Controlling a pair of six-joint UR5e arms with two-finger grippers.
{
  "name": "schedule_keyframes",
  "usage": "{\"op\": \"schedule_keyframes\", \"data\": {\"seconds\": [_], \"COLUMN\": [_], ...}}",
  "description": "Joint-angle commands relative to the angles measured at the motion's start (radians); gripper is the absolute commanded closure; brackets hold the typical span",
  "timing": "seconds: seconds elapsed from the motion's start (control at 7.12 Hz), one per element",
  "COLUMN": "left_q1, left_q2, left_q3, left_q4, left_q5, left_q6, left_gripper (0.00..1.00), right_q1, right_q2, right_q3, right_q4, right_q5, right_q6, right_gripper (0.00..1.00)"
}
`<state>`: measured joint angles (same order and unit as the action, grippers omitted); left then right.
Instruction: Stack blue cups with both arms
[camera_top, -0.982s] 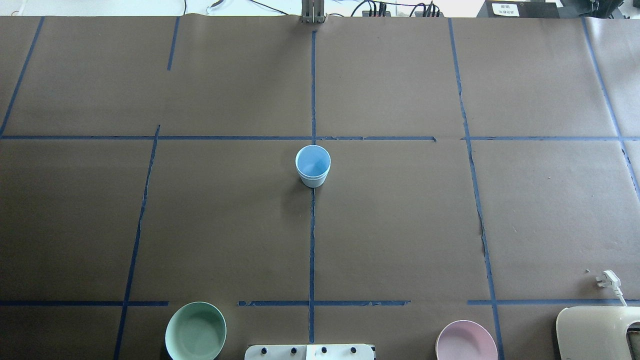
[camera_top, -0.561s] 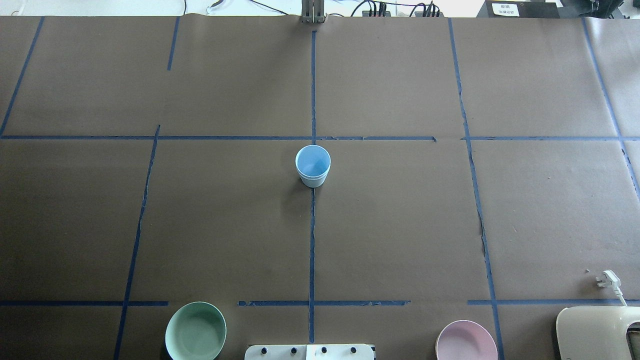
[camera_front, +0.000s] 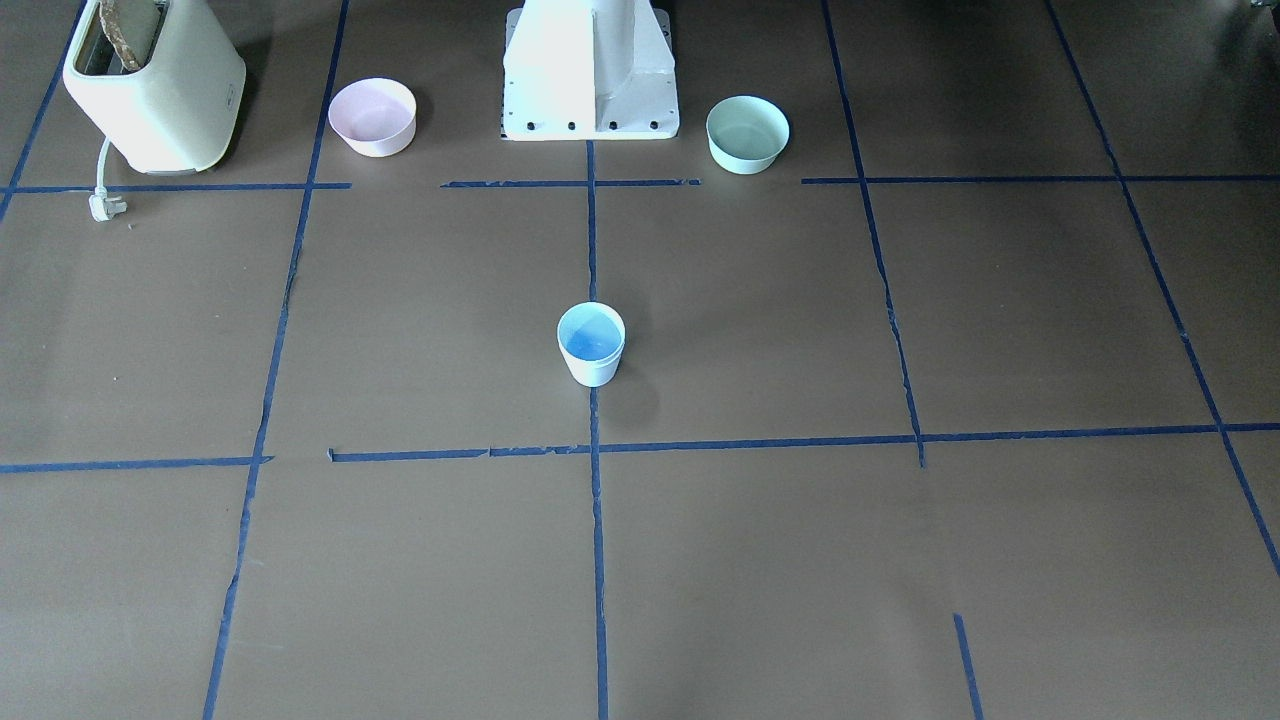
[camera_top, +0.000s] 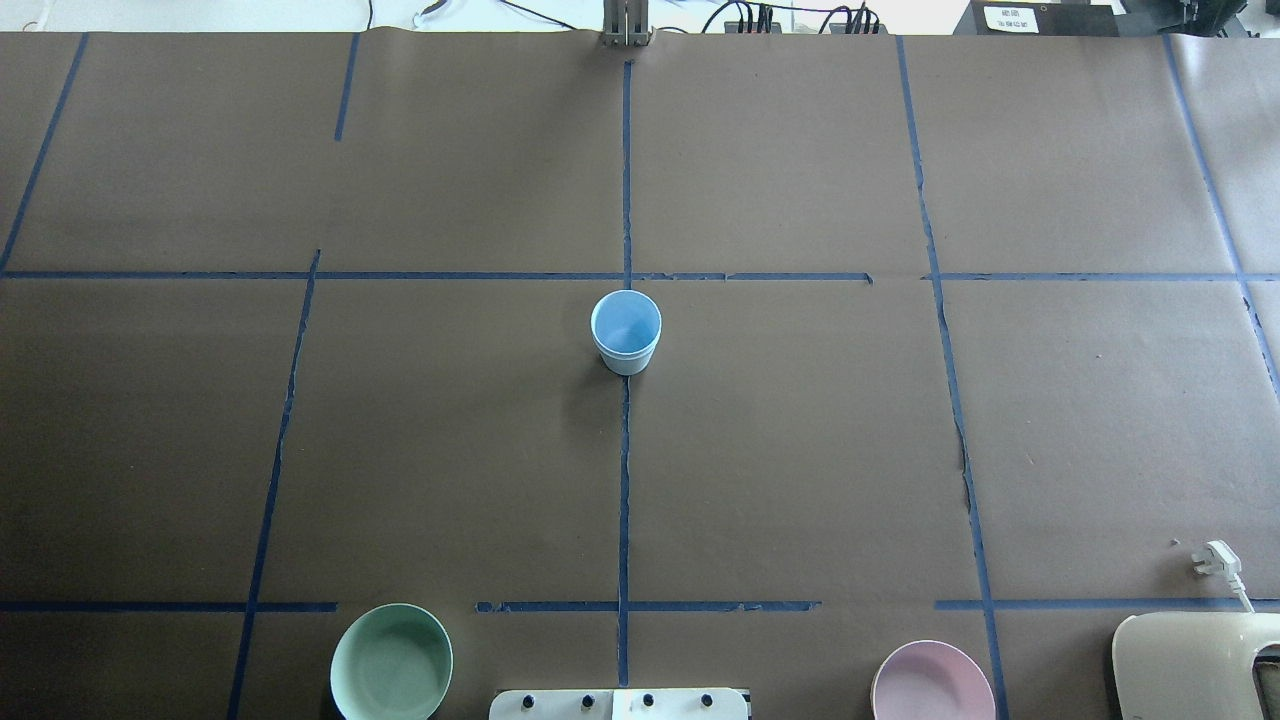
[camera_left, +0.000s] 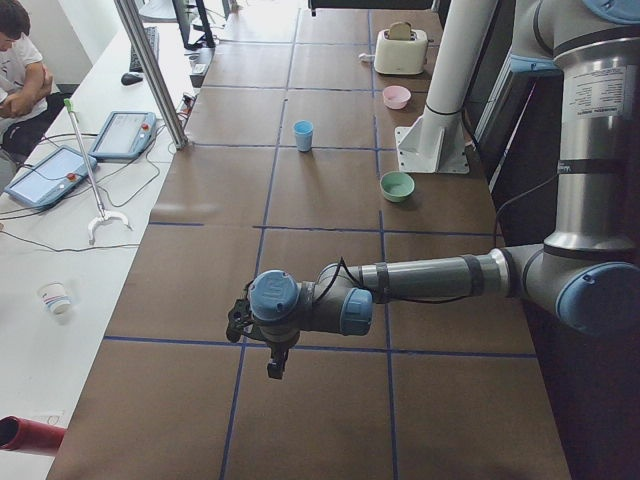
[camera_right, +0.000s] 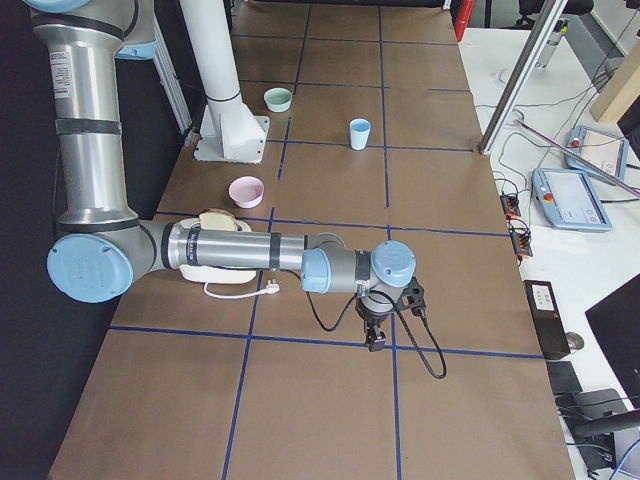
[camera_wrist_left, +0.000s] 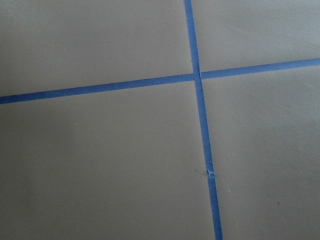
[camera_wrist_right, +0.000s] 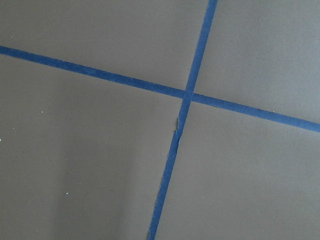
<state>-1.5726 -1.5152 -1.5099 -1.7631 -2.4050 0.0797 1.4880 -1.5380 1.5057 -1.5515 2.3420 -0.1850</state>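
Note:
One pale blue cup (camera_top: 625, 332) stands upright on the centre tape line in the overhead view. It also shows in the front view (camera_front: 591, 343), the left view (camera_left: 303, 134) and the right view (camera_right: 359, 133). Only one cup shape shows; I cannot tell if a second is nested in it. My left gripper (camera_left: 275, 365) hangs over the table's left end, far from the cup; I cannot tell if it is open. My right gripper (camera_right: 377, 340) hangs over the right end, also far away, state unclear. Both wrist views show only brown paper and crossing blue tape.
A mint-green bowl (camera_top: 391, 662) and a pink bowl (camera_top: 932, 682) sit either side of the white pedestal (camera_front: 590, 70). A cream toaster (camera_front: 150, 80) with its plug (camera_top: 1218, 560) stands at the robot's right. A person (camera_left: 15, 60) sits beyond the table.

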Motion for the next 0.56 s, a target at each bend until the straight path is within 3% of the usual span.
{"op": "schedule_keyframes", "data": {"seconds": [0.0,0.42], "left_q1": [0.006,0.009], "left_q2": [-0.016,-0.056], "left_q3": [0.002,-0.024], "left_q4": [0.022,0.028], "left_q5": [0.042,0.056], "left_q6": [-0.001,0.000], "left_gripper": [0.00,0.00], "right_q1": [0.003,0.035], "right_q2": [0.002,-0.008], "right_q3": [-0.010,-0.009], "right_q4": [0.002,0.001], "right_q5": [-0.006,-0.004], "right_q6": [-0.001,0.003], "right_gripper": [0.00,0.00]}}
